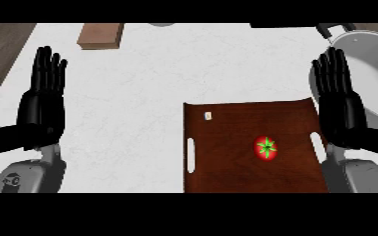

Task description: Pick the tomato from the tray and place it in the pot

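A small red tomato [266, 148] with a green star-shaped top lies on the dark brown tray [229, 155], toward its right side. The grey pot [358, 47] with a black handle stands at the counter's far right, partly cut off by the view's edge. My right hand [339, 105] is upright and open just right of the tray, between the tray and the pot, with nothing in it. At the left side of the counter my left hand [43, 100] rests open with fingers up, far from the tray.
A brown rectangular block [101, 35] lies at the back left of the white counter [133, 105]. A grey round object [161, 24] peeks in at the back edge. The counter's left edge meets a wooden floor strip [13, 42].
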